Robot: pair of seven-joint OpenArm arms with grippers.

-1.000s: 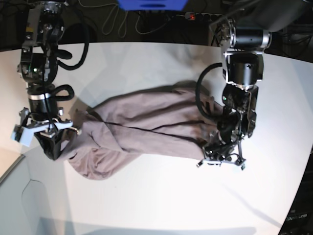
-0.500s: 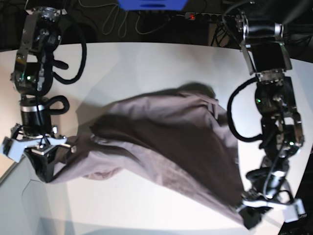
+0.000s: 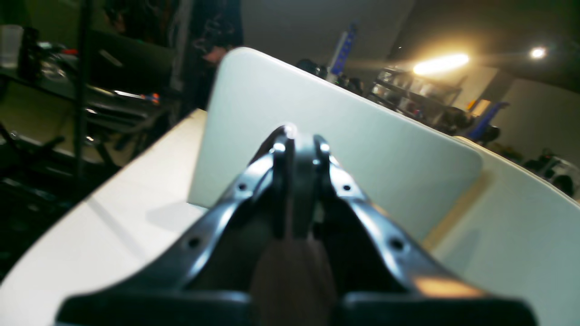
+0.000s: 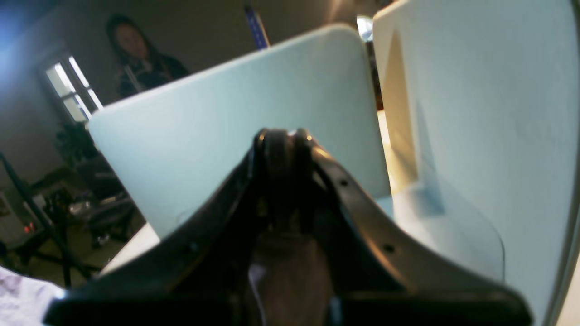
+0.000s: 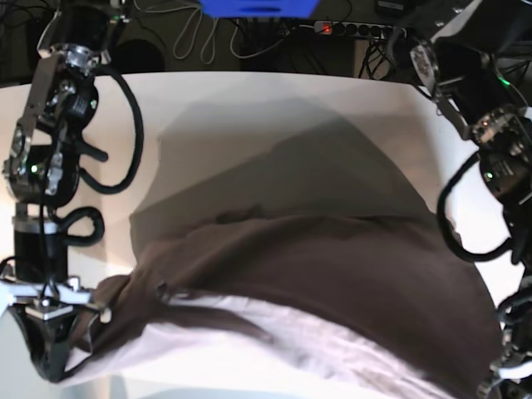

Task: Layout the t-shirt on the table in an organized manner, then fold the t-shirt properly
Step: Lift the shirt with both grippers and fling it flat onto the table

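My left gripper (image 3: 297, 140) is clamped on a fold of the t-shirt (image 5: 316, 291), mauve cloth showing between its closed jaws; my right gripper (image 4: 283, 136) is pinched on another edge of the same garment. In the base view the t-shirt hangs stretched between them from about 8 o'clock to 4 o'clock, lifted over the near part of the table (image 5: 249, 108) and casting a broad shadow toward 12 o'clock.
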